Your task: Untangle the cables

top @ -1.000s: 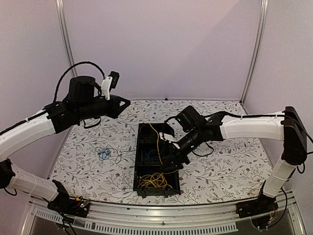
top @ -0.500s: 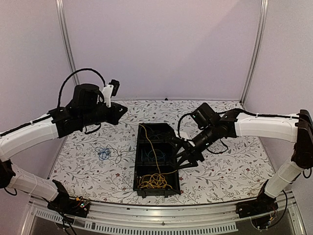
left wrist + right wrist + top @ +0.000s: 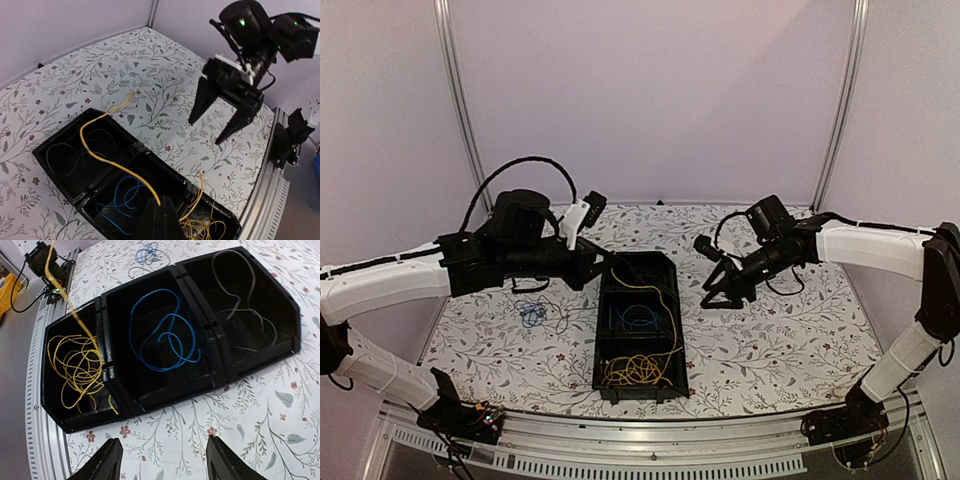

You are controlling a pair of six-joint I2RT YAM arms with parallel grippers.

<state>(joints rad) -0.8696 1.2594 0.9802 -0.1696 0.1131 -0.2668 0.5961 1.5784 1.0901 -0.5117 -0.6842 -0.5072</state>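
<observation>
Overhead, a black tray (image 3: 638,393) of cables (image 3: 638,370) sat on your table (image 3: 770,340).
Left gripper (image 3: 159,217) pinched a yellow cable (image 3: 107,161); right gripper (image 3: 206,132) hung spread nearby.

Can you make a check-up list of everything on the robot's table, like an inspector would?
Surface: flowery table, black tray with three compartments in the middle.
Job's things: yellow tangle in near compartment, blue wire in middle, dark wire in far; blue bunch on table left of tray.
Clutter: nothing seen.
Grippers: left gripper looks shut on a long yellow wire; right gripper open, empty, right of tray.
Cables: thick black arm cable loops over left arm.
Surroundings: pale walls, metal rail at near edge.
</observation>
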